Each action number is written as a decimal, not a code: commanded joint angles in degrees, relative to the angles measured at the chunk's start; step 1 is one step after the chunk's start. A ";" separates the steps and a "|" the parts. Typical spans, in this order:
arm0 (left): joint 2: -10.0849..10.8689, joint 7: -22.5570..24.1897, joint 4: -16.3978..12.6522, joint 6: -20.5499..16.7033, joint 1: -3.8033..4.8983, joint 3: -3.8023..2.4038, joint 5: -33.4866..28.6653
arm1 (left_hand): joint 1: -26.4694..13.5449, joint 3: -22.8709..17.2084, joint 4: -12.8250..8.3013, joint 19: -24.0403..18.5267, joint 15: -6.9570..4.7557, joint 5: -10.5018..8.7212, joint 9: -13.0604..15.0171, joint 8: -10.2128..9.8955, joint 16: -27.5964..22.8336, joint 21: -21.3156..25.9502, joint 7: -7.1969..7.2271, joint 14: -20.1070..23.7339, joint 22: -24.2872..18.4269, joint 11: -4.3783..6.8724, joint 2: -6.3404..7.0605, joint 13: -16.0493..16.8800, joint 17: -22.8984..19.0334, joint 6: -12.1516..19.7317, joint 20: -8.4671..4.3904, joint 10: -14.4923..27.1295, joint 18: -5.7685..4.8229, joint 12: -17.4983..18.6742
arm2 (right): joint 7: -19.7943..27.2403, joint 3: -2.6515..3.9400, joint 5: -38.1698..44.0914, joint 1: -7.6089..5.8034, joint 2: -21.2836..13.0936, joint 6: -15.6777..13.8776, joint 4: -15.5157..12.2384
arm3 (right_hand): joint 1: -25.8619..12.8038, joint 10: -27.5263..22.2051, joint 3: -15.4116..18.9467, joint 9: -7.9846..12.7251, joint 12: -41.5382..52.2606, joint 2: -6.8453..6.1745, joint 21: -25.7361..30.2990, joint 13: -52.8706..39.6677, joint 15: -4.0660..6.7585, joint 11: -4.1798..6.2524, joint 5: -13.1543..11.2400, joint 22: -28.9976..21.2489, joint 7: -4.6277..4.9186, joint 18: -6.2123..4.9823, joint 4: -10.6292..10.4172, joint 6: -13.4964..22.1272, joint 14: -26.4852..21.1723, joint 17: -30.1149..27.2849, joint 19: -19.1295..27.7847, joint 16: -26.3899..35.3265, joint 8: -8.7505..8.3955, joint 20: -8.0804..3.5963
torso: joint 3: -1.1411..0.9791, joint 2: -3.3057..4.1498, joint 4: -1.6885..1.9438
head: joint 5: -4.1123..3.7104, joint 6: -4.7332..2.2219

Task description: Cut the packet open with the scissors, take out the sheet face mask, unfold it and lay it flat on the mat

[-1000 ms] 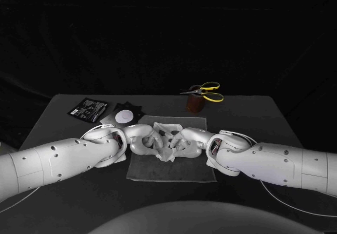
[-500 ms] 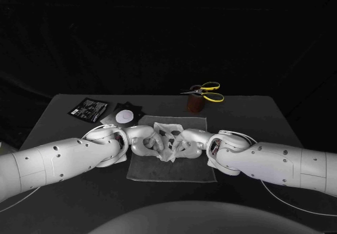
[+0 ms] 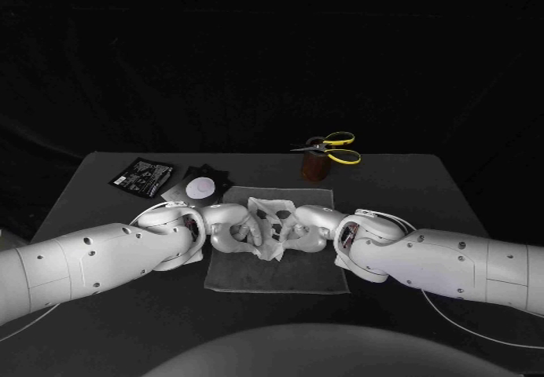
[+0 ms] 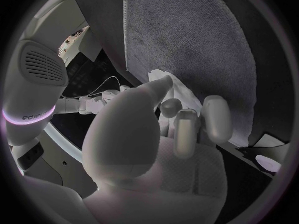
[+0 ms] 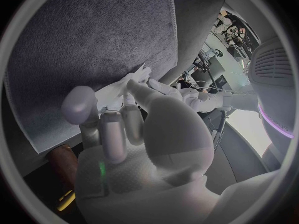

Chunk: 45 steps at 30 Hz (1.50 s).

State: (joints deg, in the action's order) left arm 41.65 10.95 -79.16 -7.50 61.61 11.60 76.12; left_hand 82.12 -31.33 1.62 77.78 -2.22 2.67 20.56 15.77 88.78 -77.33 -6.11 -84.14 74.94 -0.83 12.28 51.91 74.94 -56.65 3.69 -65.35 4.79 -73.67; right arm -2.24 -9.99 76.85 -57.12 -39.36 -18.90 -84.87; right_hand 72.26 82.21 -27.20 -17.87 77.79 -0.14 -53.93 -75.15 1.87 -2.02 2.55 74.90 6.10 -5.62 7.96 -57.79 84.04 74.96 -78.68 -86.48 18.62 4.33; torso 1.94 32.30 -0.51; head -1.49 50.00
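Grey towelling mat [image 3: 272, 275] is seen at the near middle of the table [image 3: 442, 196], and the white sheet face mask [image 3: 269, 251] is held just above it, partly crumpled. The left hand [image 3: 233, 228] and the right hand [image 3: 304, 228] are both clamped on the mask, facing each other. The unfolding step is judged to be in hand; next, the hands should be drawn apart gently, then lowered. Farther off, the black packet [image 3: 141, 174] lies by the far left corner and the yellow scissors [image 3: 336, 149] near the far edge.
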 commanded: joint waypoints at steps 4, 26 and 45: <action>-0.07 0.55 -0.24 -0.07 -0.05 -0.03 1.35 | 1.10 -0.43 -0.59 0.18 -0.20 0.10 -0.12 0.44 0.00 -0.44 0.19 -3.20 0.94 0.01 -0.25 0.36 7.67 -0.83 -0.12 -0.54 -0.43 -0.36 | 1.14 0.03 -0.35 0.02 -0.09 -3.30 -0.08 | 0.75 0.15 -1.06 -1.16 0.27 1.46 -0.63 -2.75 0.69 0.82 0.21 6.88 -0.29 -0.59 0.49 -1.01 4.38 7.70 -0.23 -0.25 1.70 -0.62 | 0.03 0.02 0.00 | 0.04 0.00; -0.67 -1.41 0.39 1.38 -0.12 -0.01 4.75 | -0.85 0.86 -0.35 0.57 0.46 0.09 -1.94 -2.26 -0.02 -0.82 -0.75 -3.28 1.37 -0.88 1.39 1.07 7.89 2.54 0.19 -1.11 -0.60 -0.74 | 1.48 0.03 -0.17 0.02 -0.52 -3.29 -0.56 | 0.18 0.38 -2.66 -2.42 0.17 1.26 -0.86 -2.82 1.03 1.16 0.22 6.93 -0.64 -0.53 1.25 -0.98 4.39 7.70 -0.26 -0.24 3.61 -1.01 | -0.01 0.00 -0.03 | -0.14 0.00; -0.76 -1.92 0.49 0.61 -0.35 -0.01 5.17 | -0.08 0.95 -0.48 1.38 0.09 0.09 -1.60 0.09 0.16 -1.61 0.25 -3.73 2.21 -0.20 -0.50 3.42 9.07 -3.12 0.25 -2.68 -0.79 -1.86 | 1.30 0.03 -0.01 0.02 -0.81 -3.05 -0.68 | -0.05 0.46 -2.99 -2.68 0.21 1.15 -0.76 -2.89 1.08 1.22 0.21 6.90 -0.71 -0.55 1.38 -0.95 4.39 7.69 -0.22 -0.24 4.02 -1.07 | 0.00 -0.01 -0.01 | -0.36 0.00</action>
State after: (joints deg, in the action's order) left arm 40.86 9.34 -78.67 -7.31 61.48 11.47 80.57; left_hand 81.99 -30.34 1.35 78.76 -1.81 2.66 18.83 15.57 88.64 -78.59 -6.01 -84.14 74.95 -1.31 12.19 55.19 74.94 -59.23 3.99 -68.08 4.79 -75.34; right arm -1.25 -9.99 76.55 -57.12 -40.13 -22.04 -85.50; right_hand 72.69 82.70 -29.96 -20.44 77.83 0.89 -54.68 -75.05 2.47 -1.11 2.57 74.92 5.58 -5.25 9.34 -58.46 84.01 74.96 -78.99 -86.48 22.34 3.59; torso 1.95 32.30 -0.51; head -1.84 50.00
